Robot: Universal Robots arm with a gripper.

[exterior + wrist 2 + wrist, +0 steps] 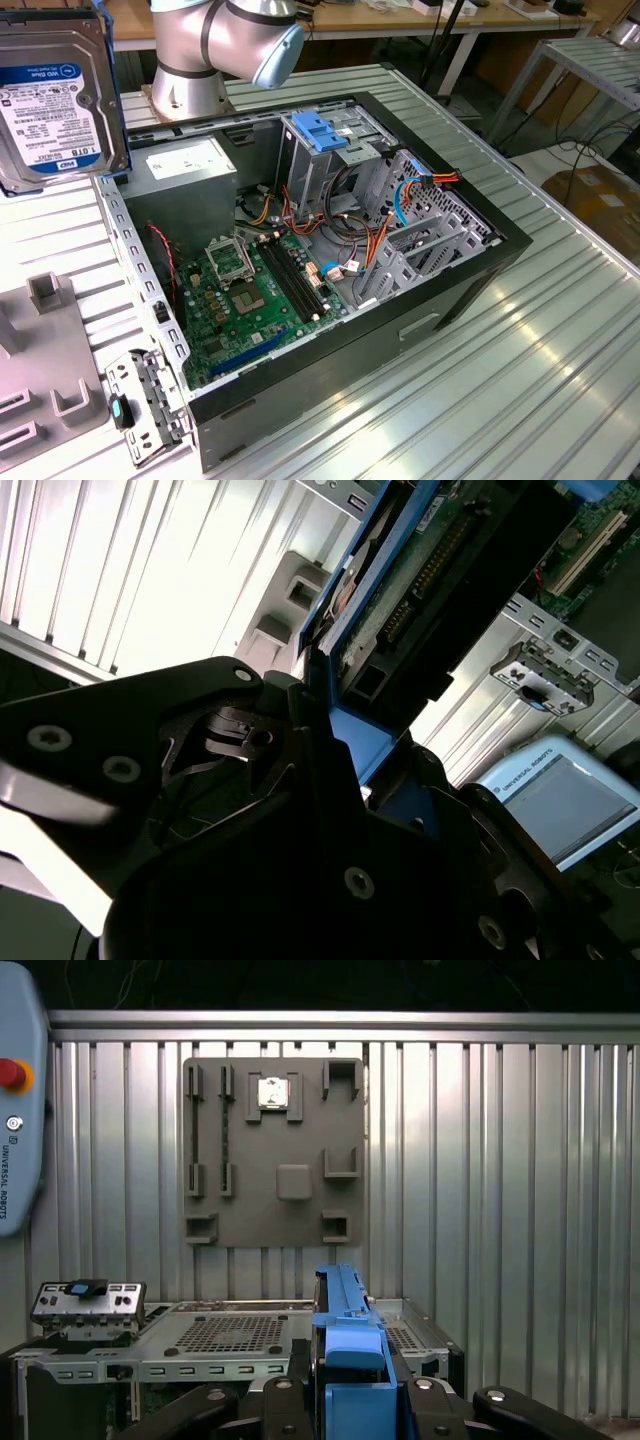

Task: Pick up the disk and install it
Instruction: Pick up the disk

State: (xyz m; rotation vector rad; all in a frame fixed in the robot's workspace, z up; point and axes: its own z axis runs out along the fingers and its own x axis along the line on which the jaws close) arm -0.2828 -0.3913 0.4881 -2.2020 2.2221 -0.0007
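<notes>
A ribbed silver metal table [500, 380] carries an open black desktop computer case [400, 330], lying on its side with its interior exposed. At the far edge stands the base of a silver-grey robot arm with a pale blue joint cap [220, 45].

On the table at the exterior view's left, outside the case, lies a flat grey fixture plate with raised slots [40, 370] [260, 1210].

Inside the case are a green motherboard [235, 300], a grey metal box with a white sticker [185, 165] and a tall metal cage with a blue plastic top [320, 135].

The flat grey-metal disk with a white-and-blue label and blue plastic carrier frame [55, 90] [450, 560] [350, 1355] hangs in the air at the exterior view's upper left. It is clear of the table and outside the case, well apart from the cage, with its label facing the camera.

In both wrist views, the black gripper [365, 750] [352, 1400] has its jaws closed narrowly on the blue frame, one finger on each side.

A pale blue tablet-shaped control pendant [560, 790] [20, 1110] lies on the table.

A small perforated metal bracket with a blue latch [145, 400] [88, 1302] sits at the case's near corner.
</notes>
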